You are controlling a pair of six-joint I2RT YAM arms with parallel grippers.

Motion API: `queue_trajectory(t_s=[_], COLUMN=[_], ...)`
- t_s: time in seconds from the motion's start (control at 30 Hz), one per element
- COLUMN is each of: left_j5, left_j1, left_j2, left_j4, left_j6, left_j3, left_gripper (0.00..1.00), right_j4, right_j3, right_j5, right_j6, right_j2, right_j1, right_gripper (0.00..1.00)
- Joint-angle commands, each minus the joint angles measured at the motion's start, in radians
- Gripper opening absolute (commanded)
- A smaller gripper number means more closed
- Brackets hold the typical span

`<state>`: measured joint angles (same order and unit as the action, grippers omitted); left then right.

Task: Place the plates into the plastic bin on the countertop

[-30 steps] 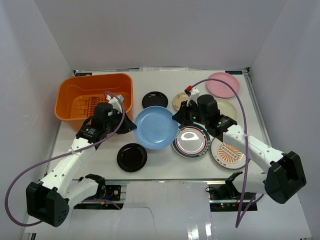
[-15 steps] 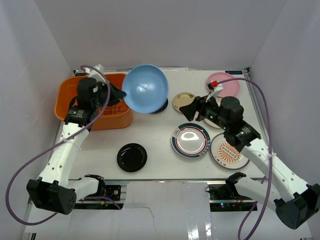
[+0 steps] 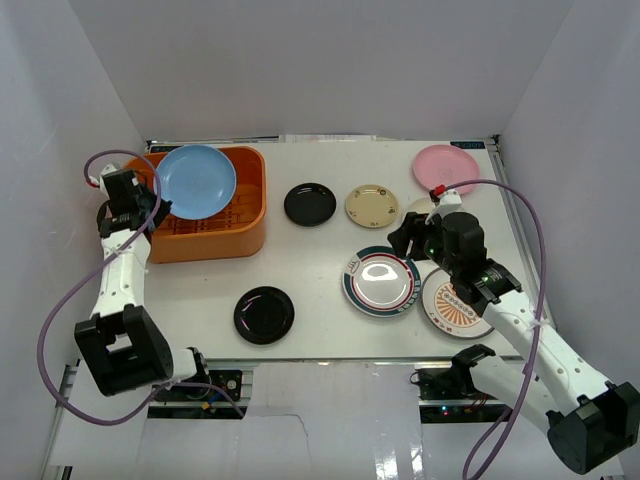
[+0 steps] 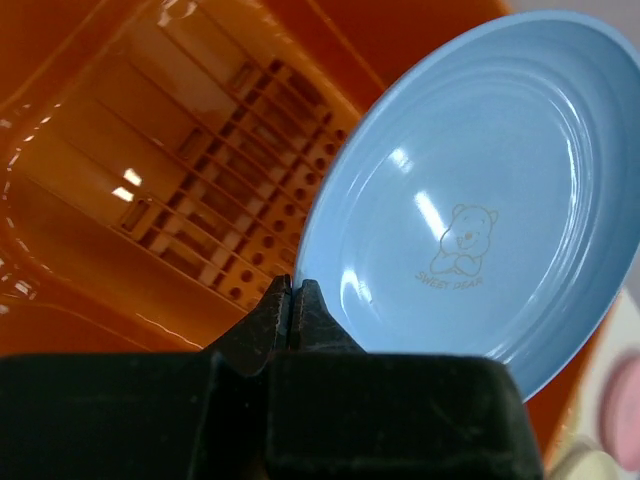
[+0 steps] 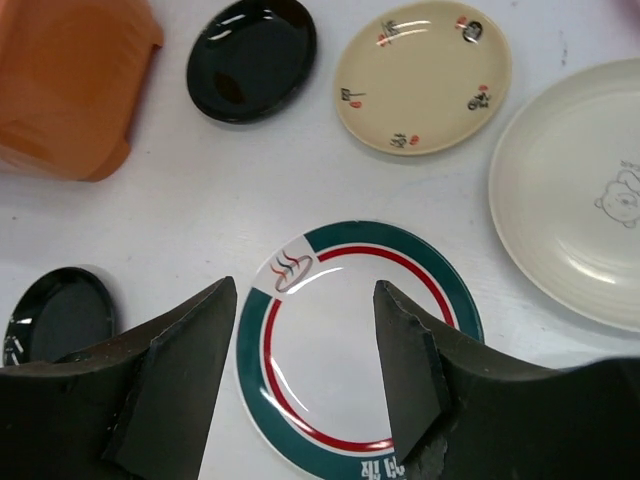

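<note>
The blue plate (image 3: 196,181) no longer lies mid-countertop (image 3: 310,260), where both claws had it a second ago. The right claw (image 5: 302,290) has let go and drawn back toward the right edge. Its jaws stand apart and empty above the green-rimmed plate (image 3: 381,281). The left claw (image 4: 290,300) is clamped on the blue plate's rim and has swung it over the bin (image 3: 250,232) in the far-left corner. The plate hangs tilted within the bin's rim, and it seems not yet down on the slotted floor, though we cannot be sure. We judge the first plate nearly delivered, with the rest still out.

Nearest us, a black plate (image 3: 264,314) sits alone by the near edge with open surface all round. The sunburst plate (image 3: 445,310) lies just beside the green-rimmed one, partly under the right arm. Farther back stand a second black plate (image 3: 310,204) and a small cream plate (image 3: 372,205). The pink plate (image 3: 446,168) fills the far-right corner. The bin's right wall faces open surface, so we can approach it freely.
</note>
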<state>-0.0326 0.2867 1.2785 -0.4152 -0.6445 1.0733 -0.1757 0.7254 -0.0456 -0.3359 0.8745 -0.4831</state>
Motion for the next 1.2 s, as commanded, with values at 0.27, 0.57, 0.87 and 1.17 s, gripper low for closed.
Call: queue_trajectory(t_s=[0.27, 0.57, 0.87, 1.17], left_j5=[0.083, 0.045, -0.154, -0.13], left_j1=[0.002, 0.002, -0.029, -0.349], left_j2=[0.131, 0.157, -0.025, -0.24], left_j4=[0.003, 0.032, 0.122, 0.139], left_j6=[0.06, 0.065, 0.034, 0.094], left_j3=[0.028, 0.007, 0.0, -0.07], left_gripper=[0.1, 0.38, 0.77, 0.9], right_j4=[0.13, 0.196, 0.278, 0.297], right_j3=[-0.04, 0.016, -0.058, -0.004], right_j5=[-0.128, -0.146, -0.192, -0.229], right_j6=[-0.072, -0.107, -0.189, -0.196], right_j2=[0.068, 0.265, 0.342, 0.561], right_j1=[0.089, 0.285, 0.569, 0.626], right_gripper=[0.62, 0.61, 0.66, 0.66])
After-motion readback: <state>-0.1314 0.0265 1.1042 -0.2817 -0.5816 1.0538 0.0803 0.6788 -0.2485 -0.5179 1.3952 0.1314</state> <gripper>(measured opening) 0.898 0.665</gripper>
